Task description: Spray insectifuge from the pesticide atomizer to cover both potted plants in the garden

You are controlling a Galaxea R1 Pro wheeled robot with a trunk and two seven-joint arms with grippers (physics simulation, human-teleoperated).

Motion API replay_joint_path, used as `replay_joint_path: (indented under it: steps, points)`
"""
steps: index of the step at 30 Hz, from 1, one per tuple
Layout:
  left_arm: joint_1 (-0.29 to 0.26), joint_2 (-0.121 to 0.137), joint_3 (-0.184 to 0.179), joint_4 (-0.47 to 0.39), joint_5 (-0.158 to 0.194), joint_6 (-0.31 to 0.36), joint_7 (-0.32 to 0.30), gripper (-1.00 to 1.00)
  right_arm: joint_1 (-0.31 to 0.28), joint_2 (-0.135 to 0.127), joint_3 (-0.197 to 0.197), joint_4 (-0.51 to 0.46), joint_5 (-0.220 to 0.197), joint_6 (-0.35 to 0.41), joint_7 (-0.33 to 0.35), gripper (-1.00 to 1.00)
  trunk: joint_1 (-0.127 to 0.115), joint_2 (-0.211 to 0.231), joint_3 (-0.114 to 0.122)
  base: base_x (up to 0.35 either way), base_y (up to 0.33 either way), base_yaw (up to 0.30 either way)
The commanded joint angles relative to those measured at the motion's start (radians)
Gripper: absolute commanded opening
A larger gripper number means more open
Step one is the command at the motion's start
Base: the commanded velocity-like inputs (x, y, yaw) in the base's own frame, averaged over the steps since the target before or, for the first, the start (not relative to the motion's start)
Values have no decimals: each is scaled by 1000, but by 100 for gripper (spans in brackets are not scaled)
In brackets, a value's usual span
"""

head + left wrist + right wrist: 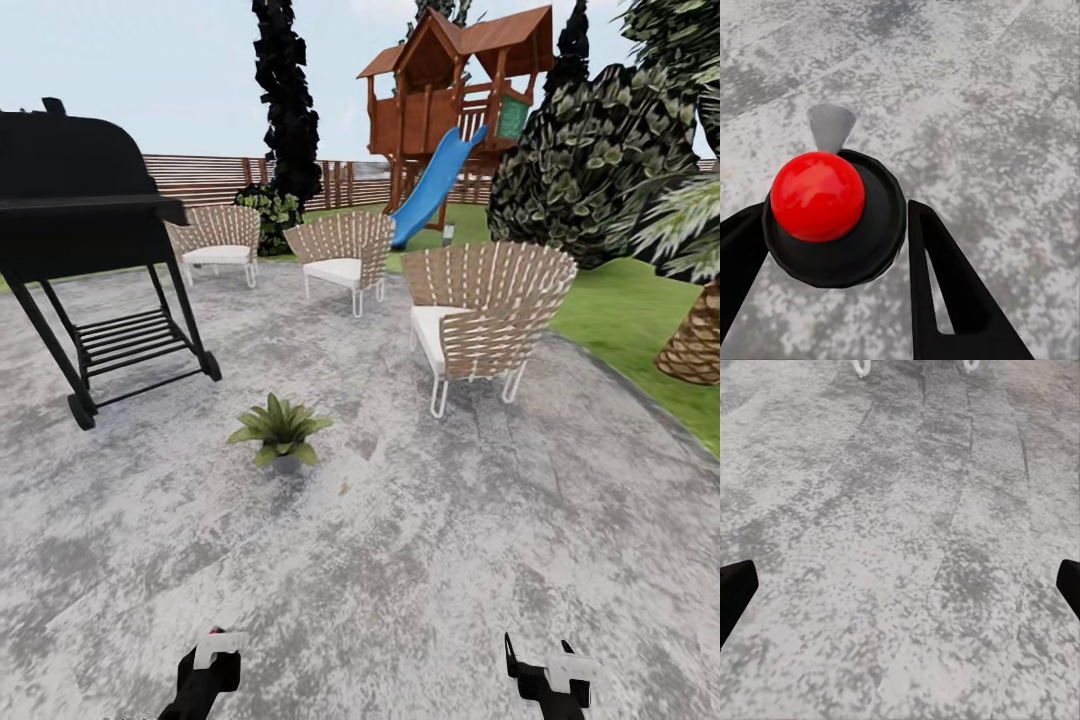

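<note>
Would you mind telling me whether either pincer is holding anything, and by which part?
The left pincer grips the atomizer around its dark top, below the red button. The right pincer is open and holds nothing.

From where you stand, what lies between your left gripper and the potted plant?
Head view: bare grey paving between the left gripper and the potted plant. The gripper is shut on a dark object with a red knob.

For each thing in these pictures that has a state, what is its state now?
Left gripper: shut on the dark atomizer with red round top.
Right gripper: open, holding nothing.
Small potted plant with green pointed leaves: upright on the grey paved patio.
Black barbecue grill: lid closed.
Three woven wicker chairs: upright, unoccupied.
</note>
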Motion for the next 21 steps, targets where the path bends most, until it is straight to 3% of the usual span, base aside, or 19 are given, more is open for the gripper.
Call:
replay_joint_path:
  steps: [1, 21]
  points:
    - [-1, 0, -4, 1, 10, -3, -1, -100, 0, 0, -3, 0, 1, -2, 0, 100, 0, 0, -1, 148, -239, 277]
    - [-1, 0, -4, 1, 10, -3, -1, -100, 0, 0, -3, 0, 1, -2, 0, 100, 0, 0, -1, 147, -239, 277]
